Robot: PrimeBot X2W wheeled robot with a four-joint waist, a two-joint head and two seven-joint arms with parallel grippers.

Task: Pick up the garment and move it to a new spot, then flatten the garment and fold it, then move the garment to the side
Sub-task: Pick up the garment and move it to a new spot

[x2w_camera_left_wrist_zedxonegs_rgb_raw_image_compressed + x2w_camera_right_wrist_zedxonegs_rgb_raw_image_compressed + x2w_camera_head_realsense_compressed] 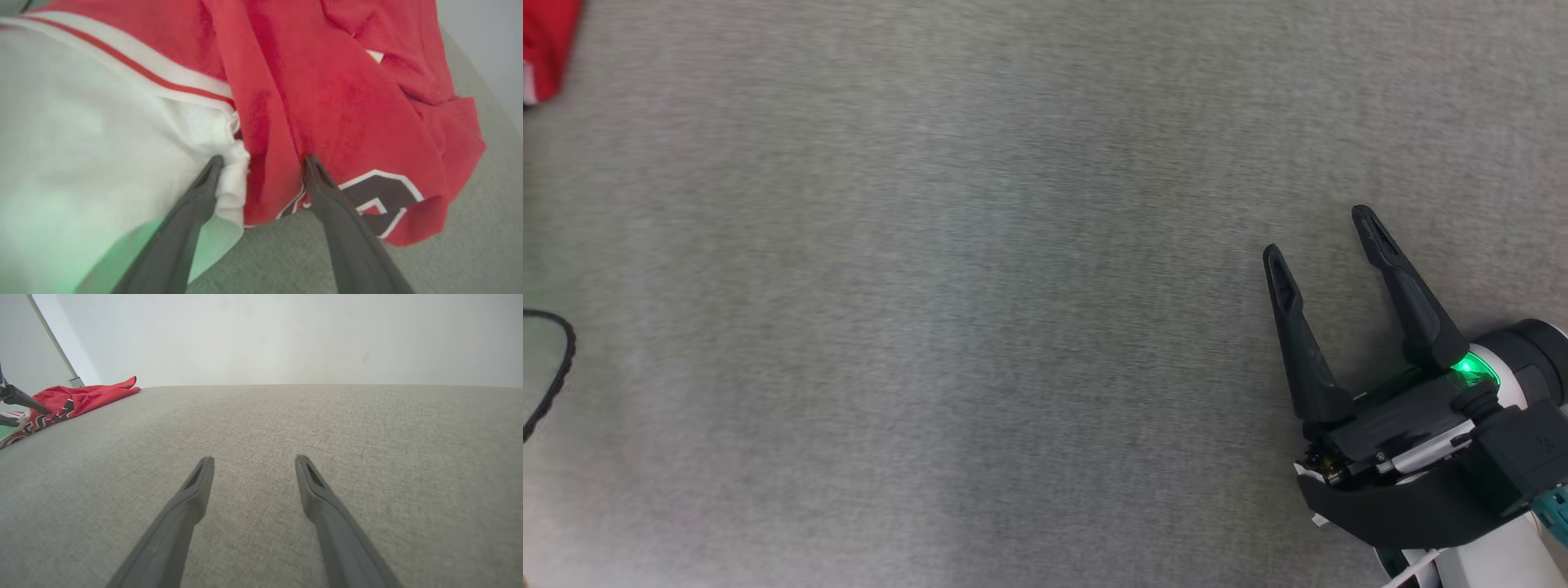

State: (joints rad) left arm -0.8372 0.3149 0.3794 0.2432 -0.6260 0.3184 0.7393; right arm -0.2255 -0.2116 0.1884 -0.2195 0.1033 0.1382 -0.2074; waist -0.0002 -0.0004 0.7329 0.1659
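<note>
The garment point(347, 102) is a red jersey with a white, red-striped part point(81, 122) and a dark, white-edged print. It lies bunched on the grey cloth surface point(470, 245). My left gripper point(263, 161) is open, its two fingertips pushed against the cloth with a red and white fold between them. In the head view a corner of the garment point(543, 45) shows at the top left. My right gripper point(1317, 230) is open at the lower right with nothing between its fingers. In the right wrist view the garment point(81, 398) lies far off to the left of the right gripper point(254, 459).
The grey fabric surface point(1013, 327) spreads wide between the garment and my right gripper. A thin black loop point(560, 367) curves in at the head view's left edge. A pale wall point(286, 335) rises behind the surface's far edge.
</note>
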